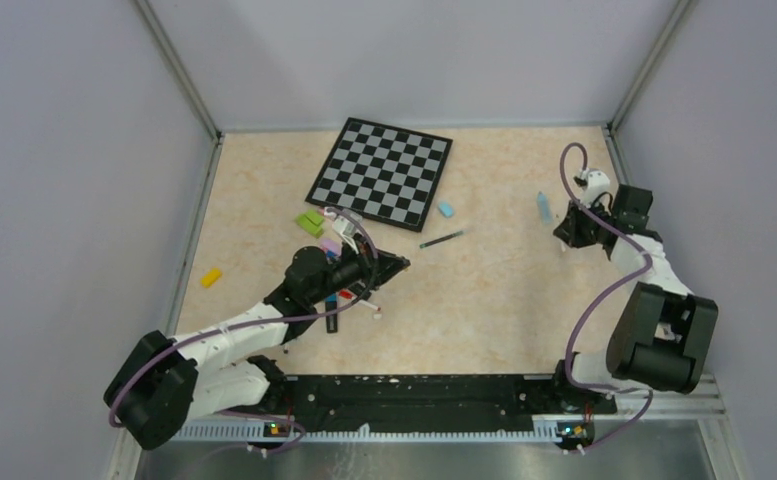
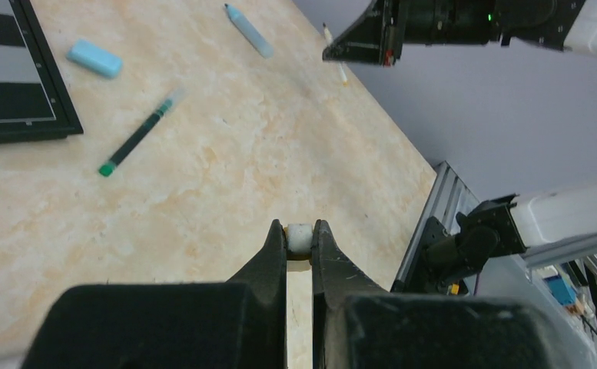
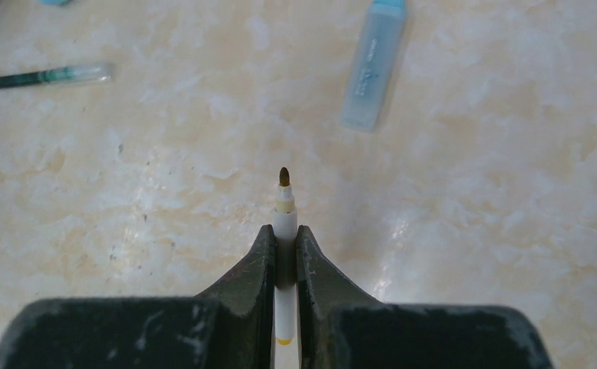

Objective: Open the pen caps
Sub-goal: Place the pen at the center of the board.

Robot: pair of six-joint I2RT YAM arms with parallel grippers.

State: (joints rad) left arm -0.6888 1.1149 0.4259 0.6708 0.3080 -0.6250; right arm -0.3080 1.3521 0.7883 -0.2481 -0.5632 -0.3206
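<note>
Right gripper (image 3: 283, 233) clenched the white pen (image 3: 284, 206), bare tip forward, near the right edge of the desk (image 1: 484, 300); left gripper (image 2: 300, 227) pinched a small pale cap (image 2: 300, 238) at mid-desk. The light-blue pen (image 3: 372, 73) lay just ahead of the right gripper, long axis toward the far edge, nearer that arm than the left. The clutter of pens and caps (image 1: 316, 224) beside the checkered board (image 1: 381, 172) was partly hidden by the left arm.

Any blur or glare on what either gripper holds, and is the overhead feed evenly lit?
Top external: even light, soft shadows, no glare. Left wrist: the small white cap in the left gripper is sharp, the gripper body near the lens blurred. Right wrist: the white pen in the right gripper is crisp to its tip; faint sheen on the table.
</note>
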